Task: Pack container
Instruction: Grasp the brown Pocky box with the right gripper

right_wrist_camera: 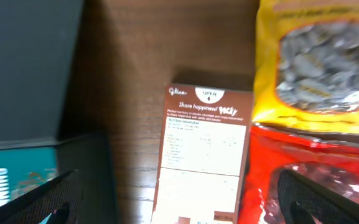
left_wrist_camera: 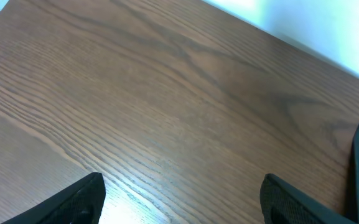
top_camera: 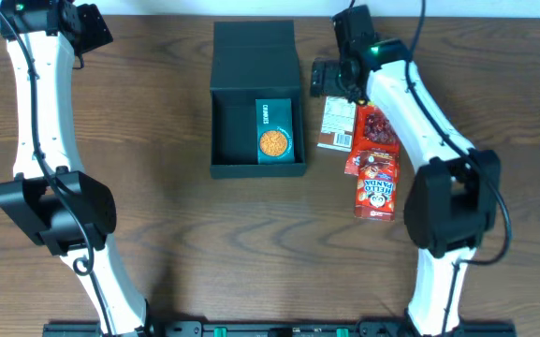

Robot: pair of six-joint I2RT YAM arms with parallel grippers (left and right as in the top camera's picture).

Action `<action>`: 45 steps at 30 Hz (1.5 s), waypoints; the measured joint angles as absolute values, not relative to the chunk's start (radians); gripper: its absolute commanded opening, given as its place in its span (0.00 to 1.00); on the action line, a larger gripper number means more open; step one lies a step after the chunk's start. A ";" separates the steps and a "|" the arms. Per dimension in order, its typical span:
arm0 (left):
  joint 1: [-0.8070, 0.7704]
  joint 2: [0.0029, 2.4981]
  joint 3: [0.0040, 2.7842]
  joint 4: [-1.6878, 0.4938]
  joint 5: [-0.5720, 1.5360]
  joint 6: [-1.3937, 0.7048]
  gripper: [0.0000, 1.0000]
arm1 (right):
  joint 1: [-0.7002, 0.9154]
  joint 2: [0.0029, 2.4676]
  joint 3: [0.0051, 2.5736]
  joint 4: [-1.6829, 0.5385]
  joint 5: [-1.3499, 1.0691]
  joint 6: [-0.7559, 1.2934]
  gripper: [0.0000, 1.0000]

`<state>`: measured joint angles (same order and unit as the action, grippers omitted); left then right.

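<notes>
Inside the container (top_camera: 232, 131) lies a teal cookie packet (top_camera: 273, 133).

Brown wood-grain table (top_camera: 157, 140), pale bright surface (left_wrist_camera: 316, 25) beyond its edge.

Bright, even light, soft shadows; right wrist view blurred (perhaps out of focus); left wrist corner overexposed.

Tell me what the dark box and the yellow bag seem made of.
The dark box looks like matte cardboard: flat stiff panels, a folded flap lid, no shine. The yellow bag is probably glossy plastic film: it has a clear window showing the contents.
</notes>
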<state>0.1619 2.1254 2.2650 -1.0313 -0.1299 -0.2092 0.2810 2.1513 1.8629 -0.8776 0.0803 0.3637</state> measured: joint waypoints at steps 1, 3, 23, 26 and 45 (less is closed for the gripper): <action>0.162 2.125 2.265 -1.031 -0.127 -0.209 0.81 | 0.281 2.168 1.862 -0.881 0.078 0.364 0.99; 0.162 2.125 2.265 -1.031 -0.120 -0.209 0.81 | 0.280 2.201 1.861 -0.902 0.076 0.367 0.99; 0.162 2.125 2.265 -1.030 -0.110 -0.209 0.81 | 0.266 2.309 1.856 -0.964 0.016 0.402 0.99; 0.162 2.125 2.265 -1.029 -0.109 -0.209 0.81 | 0.266 2.319 1.856 -0.965 0.009 0.402 0.96; 0.162 2.125 2.265 -1.029 -0.108 -0.209 0.81 | 0.254 2.323 1.856 -0.960 -0.001 0.410 0.80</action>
